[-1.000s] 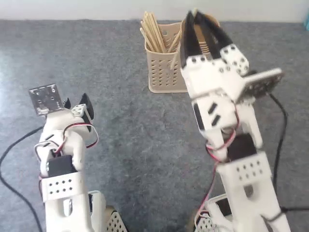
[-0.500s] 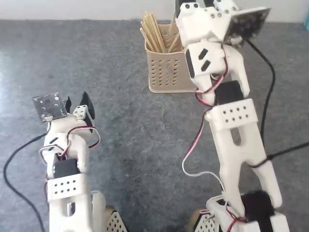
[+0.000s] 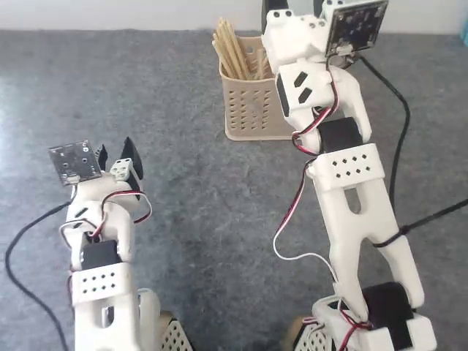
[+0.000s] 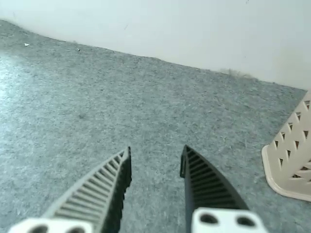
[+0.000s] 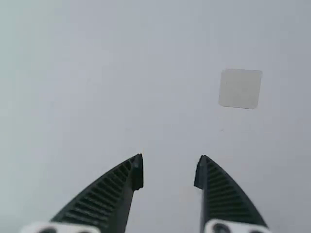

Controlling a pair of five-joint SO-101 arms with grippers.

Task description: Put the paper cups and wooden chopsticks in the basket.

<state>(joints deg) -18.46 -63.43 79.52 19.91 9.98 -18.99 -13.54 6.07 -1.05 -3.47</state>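
Holding left gripper [image 4: 156, 153] and right gripper [image 5: 170, 160] parted and empty, judging chopsticks [image 3: 234, 50] light, stiff, slick, best pinched mid-length.

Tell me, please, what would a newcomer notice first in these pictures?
First, the beige basket at the far side of the grey mat, with wooden chopsticks standing in it. Next, the right arm stands tall beside it, with the right gripper open toward a white wall.

we see bright, soft, even light — the wall [image 5: 97, 73] washes out to pale grey. on the mat [image 3: 190, 205] we find only faint, diffuse shadows beside the basket [image 3: 248, 110].
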